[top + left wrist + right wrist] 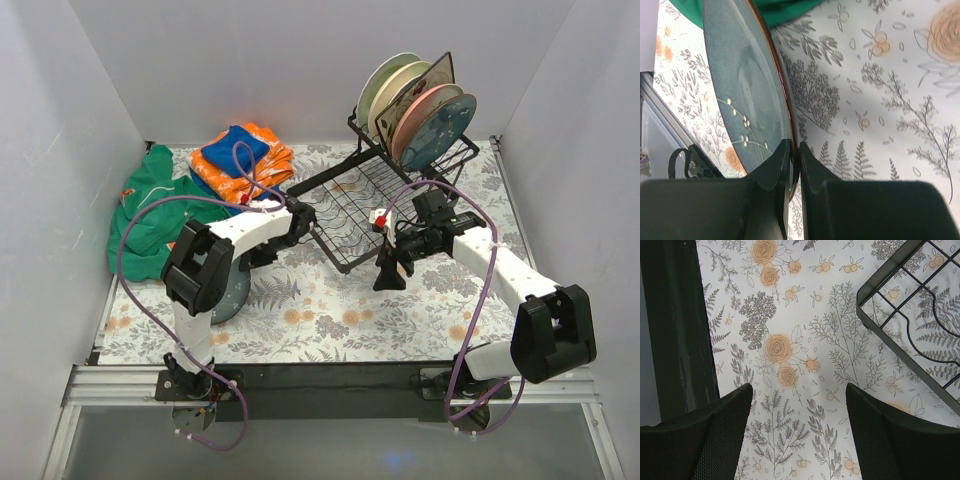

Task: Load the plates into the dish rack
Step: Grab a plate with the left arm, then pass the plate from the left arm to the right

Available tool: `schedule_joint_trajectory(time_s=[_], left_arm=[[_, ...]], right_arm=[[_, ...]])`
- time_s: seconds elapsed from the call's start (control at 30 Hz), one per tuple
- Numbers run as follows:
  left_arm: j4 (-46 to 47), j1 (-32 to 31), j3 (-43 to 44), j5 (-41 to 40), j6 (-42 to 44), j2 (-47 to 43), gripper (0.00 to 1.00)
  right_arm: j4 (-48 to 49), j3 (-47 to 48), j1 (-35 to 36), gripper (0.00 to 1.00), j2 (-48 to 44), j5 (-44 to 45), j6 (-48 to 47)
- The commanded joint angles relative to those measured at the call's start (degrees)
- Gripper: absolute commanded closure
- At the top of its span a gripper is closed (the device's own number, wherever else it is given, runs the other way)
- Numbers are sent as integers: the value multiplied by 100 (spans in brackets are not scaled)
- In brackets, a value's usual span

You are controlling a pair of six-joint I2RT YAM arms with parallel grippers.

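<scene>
A dark teal plate (745,90) with small white flowers is clamped at its rim between my left gripper's fingers (795,150). In the top view this plate (238,292) shows low at the left, partly hidden under my left arm, with the left gripper (258,262) on its edge. The black wire dish rack (345,215) stands at the back right. Its raised section holds several plates (420,110) on edge: pale green, cream floral, square flowered, pink and teal. My right gripper (388,275) is open and empty over the floral cloth, just in front of the rack's near corner (875,320).
A green cloth (150,210) lies at the left and shows beyond the plate (785,10). Folded orange and blue cloths (240,160) sit at the back left. White walls close in three sides. A metal rail (330,378) runs along the near table edge.
</scene>
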Motion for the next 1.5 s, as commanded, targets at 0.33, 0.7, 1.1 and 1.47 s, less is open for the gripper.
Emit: schedule_joint_trajectory(time_s=[0.33,0.7,1.1,1.47], left_arm=[[650,-835,497,699,-628,350,100],[562,-1547,1069,691,-540,939,100],[1220,-2733,331,252,382,342,100],[536,-3990,-82,-1453,541,166,100]], right_arm=[[10,-140,-345,19,-672,-107,-482],[19,-167,-1346,18,-1087,-133,-623],[10,-176,-2543,16,-1148,-494,-500],[19,-132,-2596,16,-1069,-687,-359]])
